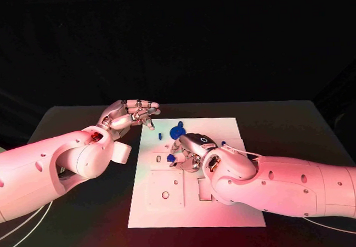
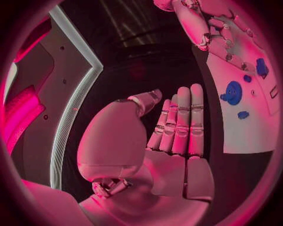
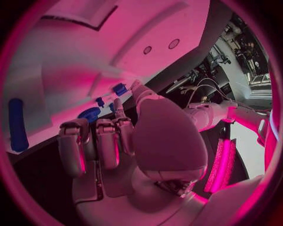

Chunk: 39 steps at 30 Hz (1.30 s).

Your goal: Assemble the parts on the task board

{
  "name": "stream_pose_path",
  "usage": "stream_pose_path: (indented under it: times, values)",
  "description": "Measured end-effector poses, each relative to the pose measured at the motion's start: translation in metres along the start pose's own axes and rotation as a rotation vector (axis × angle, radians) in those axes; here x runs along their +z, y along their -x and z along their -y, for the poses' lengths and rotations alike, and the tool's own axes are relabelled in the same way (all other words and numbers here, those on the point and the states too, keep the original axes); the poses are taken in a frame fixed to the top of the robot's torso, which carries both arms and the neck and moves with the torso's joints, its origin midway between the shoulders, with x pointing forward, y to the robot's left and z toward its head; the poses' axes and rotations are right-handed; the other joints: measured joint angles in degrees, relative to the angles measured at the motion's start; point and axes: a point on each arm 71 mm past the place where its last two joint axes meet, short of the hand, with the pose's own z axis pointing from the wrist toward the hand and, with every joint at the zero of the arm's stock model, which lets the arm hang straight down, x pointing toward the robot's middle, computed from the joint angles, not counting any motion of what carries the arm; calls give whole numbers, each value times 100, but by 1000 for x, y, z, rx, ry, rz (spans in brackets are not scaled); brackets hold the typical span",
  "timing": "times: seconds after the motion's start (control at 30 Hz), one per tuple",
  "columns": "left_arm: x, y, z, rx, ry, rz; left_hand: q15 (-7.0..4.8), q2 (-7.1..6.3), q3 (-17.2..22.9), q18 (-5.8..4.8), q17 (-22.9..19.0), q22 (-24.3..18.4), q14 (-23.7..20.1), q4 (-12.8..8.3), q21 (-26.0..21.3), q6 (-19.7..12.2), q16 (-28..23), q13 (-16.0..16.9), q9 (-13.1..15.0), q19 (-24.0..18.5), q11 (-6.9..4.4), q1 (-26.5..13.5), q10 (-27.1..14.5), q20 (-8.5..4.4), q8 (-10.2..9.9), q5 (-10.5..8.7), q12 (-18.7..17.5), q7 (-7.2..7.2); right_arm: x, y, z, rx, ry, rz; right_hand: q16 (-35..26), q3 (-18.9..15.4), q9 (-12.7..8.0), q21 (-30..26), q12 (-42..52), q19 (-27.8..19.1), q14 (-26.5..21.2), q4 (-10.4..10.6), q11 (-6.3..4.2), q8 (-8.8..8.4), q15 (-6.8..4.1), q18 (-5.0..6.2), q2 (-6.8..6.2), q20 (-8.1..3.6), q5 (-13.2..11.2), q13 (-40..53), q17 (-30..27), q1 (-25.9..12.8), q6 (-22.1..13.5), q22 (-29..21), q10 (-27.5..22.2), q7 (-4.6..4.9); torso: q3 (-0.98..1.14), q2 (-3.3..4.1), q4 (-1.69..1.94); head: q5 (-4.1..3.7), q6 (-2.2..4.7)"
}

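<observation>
parts: small blue disc (image 1: 176, 131) and bits on the far end of the task board (image 1: 229, 209) — look light, hard, slick; pinch by the edges | left hand (image 1: 130, 115): fingers straight, holding nothing, beside the board's far-left corner | right hand (image 1: 193, 150): fingers curled over a blue part (image 1: 170, 157) — can't tell if it holds it

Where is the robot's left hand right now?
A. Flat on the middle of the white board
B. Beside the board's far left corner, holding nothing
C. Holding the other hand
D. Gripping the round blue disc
B: in the head view the left hand sits by the far left corner of the task board, and the left wrist view shows its fingers straight with nothing in them, apart from the round blue disc.
</observation>
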Motion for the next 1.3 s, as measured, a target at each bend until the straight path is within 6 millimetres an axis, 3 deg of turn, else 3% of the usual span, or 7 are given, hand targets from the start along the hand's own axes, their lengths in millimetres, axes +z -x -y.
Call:
stream_pose_path:
  times: [0.9,1.3]
  values:
    - [0,0,0,0,1,-1,0,-21,0,0,-3,5,0,0,12,0,0,0,4,-19,0,-21,0,20,0,0,1,0,9,-1,-13,-44,-10,-30,0,-95,7,0,83,0,0,49,0,123,0,0,104,0,36,-2,-2,-6,157,-1,0,-72,-13,3,4,21,-24]
    - [0,0,0,0,2,-1,0,-21,32,-1,-8,15,0,-32,12,0,0,0,9,-19,0,-21,0,20,0,0,1,0,12,-1,-17,-71,-23,-20,0,-126,14,0,83,0,0,48,-1,146,0,0,134,0,58,-2,-3,-36,197,3,0,-71,-4,4,1,29,-35]
